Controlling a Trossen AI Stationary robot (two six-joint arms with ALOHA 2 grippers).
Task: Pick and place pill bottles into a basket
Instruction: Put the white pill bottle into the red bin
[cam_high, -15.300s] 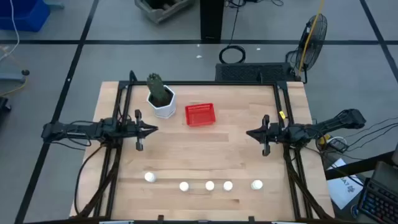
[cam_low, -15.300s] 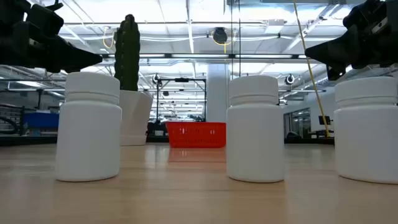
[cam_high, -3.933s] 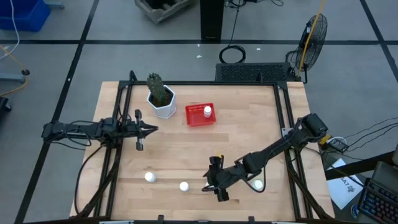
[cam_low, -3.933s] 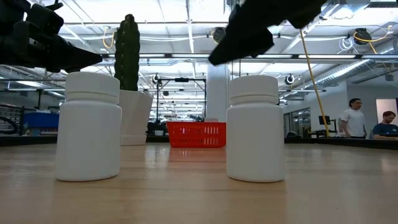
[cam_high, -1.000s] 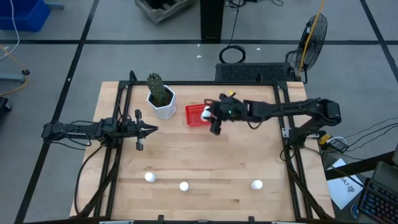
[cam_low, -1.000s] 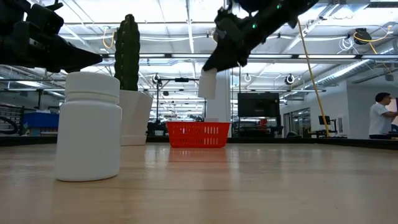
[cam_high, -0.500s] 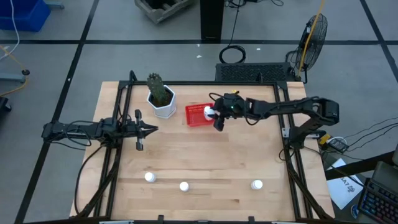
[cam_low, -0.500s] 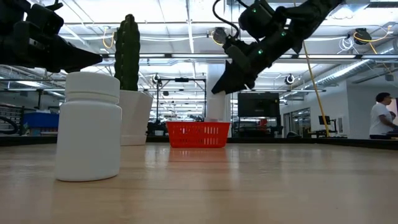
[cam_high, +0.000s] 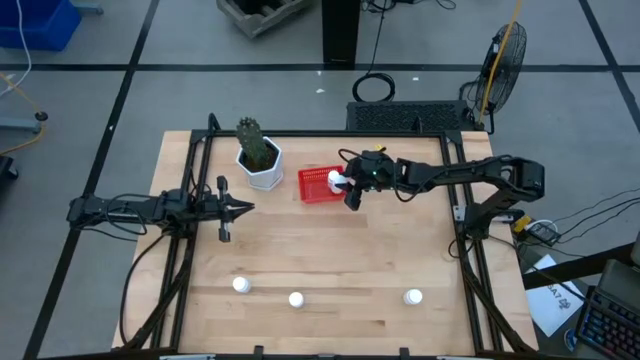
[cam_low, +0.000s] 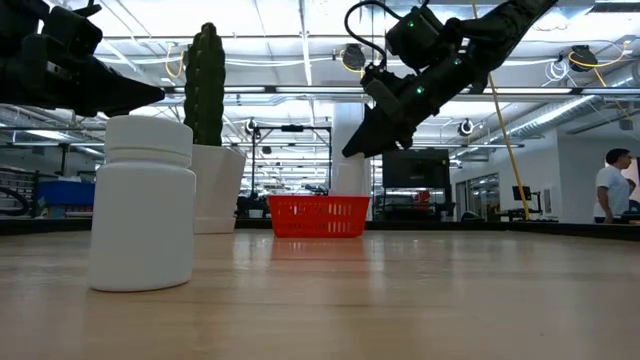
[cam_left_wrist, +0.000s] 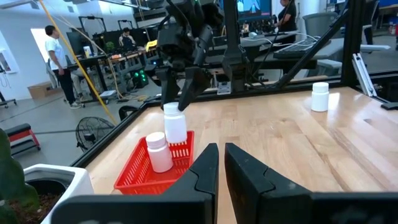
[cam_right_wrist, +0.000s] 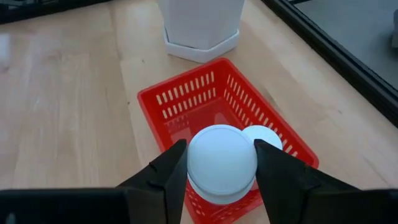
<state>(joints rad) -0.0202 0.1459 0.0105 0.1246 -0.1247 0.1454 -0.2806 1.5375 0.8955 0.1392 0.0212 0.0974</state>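
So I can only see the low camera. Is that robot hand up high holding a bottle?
Observer: Yes. The right hand grips a pill bottle between its fingers, over the basket.
Operator: Is anything inside the basket? I can't see in.
Observer: One bottle stands inside, right beside the held one.
Operator: I see just one bottle on the table. Are there more?
Observer: Three stand in a row along the table's near edge.
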